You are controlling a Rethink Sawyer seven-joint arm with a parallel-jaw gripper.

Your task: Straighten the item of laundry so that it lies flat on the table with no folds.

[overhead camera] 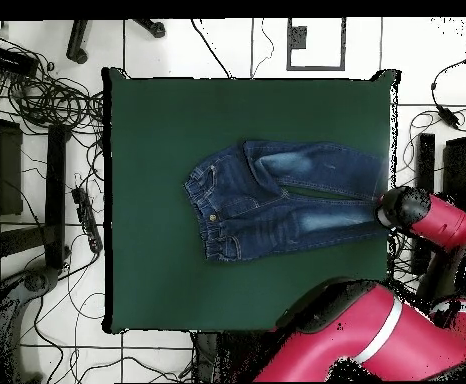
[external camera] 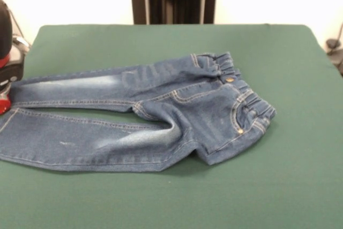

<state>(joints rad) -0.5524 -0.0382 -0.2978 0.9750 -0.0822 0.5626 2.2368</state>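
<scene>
Jeans: a small pair of blue denim jeans [external camera: 161, 113] lies spread on the table [external camera: 300, 105], waistband to the front view's right, legs running left to the table edge.
Fabric: soft denim with light stitching, faded pale patches along both legs.
Waistband: gathered elastic, puckered, with a brass button [external camera: 230, 79].
Shape: legs diverge in a narrow V; creases bunch at the crotch and the seat's lower edge curls.
Table: large rectangle covered in dark green, felt-like cloth.
Arm: red and black arm [overhead camera: 422, 215] reaches over the leg ends at the table edge.
Jaws: hidden; cannot tell whether they are wide, narrow or holding denim.
</scene>
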